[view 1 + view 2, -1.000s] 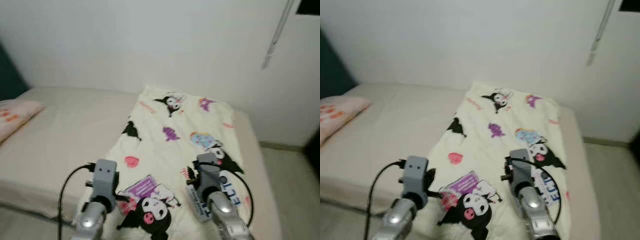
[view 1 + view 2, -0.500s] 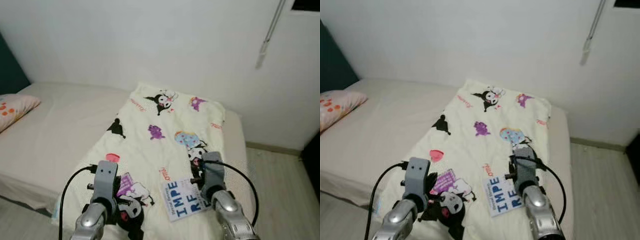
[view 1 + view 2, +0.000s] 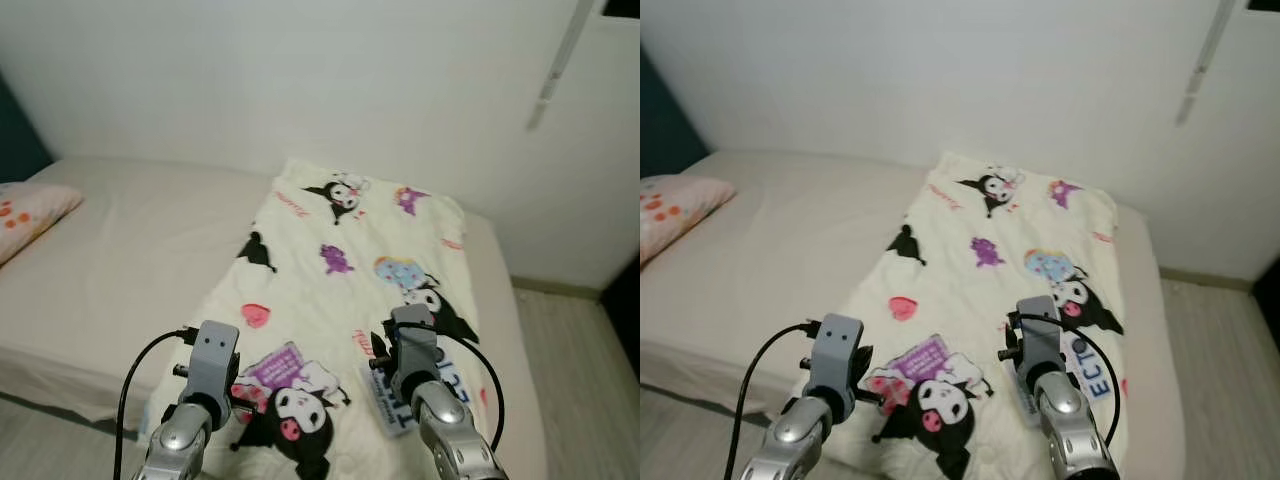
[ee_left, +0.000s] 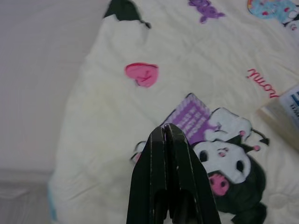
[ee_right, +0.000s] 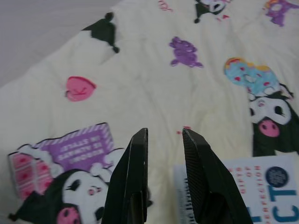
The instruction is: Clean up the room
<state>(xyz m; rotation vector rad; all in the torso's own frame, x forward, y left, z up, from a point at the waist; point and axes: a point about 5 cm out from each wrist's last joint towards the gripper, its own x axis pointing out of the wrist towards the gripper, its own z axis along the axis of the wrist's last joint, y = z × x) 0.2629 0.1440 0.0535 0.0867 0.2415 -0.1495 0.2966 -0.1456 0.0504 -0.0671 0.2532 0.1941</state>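
— Since the right gripper [image 5: 163, 179] hangs with its fingers apart just above the book [image 5: 254, 189], what worries you most?

— That book lies flat on the cartoon-print blanket [image 3: 330, 290], near the foot end of the bed [image 3: 120, 260]. A thick book on soft bedding gives the fingers a tall side to grip. If they press down, I judge the blanket could bunch up and be pinched along with the cover, or the book could slide away.

— And the left gripper [image 4: 169, 135]?

— Its fingers are closed together, hovering over the blanket's dark-haired character print, beside the book but not touching anything. Shut like that, it cannot steady the book.

— Anything else?

— The book sits fairly close to the blanket's floor-side edge. A clumsy push might send it off the bed. The pink pillow [image 3: 30, 215] is well apart and out of harm's way.
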